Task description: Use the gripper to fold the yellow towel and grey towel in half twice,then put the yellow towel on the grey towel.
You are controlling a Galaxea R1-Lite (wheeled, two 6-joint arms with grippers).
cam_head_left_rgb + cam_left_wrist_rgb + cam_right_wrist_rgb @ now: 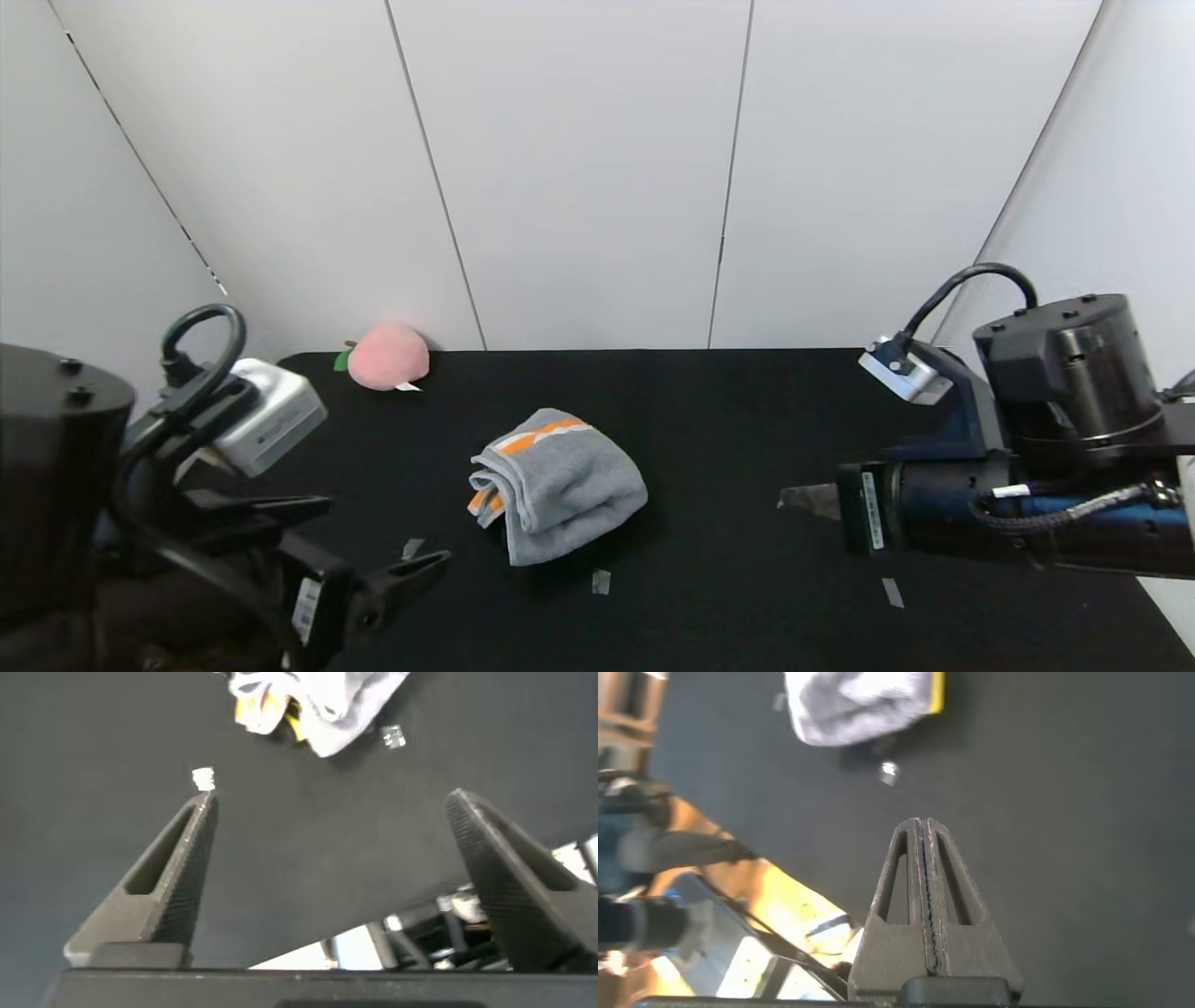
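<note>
Left gripper [373,551] hovers well above near-left part of black table [747,420], fingers spread wide, nothing between them. Right gripper [922,859] at right side, fingers pressed together, empty. Grey towel [558,485] lies folded mid-table, orange marks showing; a yellow edge peeks out at its side in wrist views. Pink peach toy [387,356] at far-left back edge.
</note>
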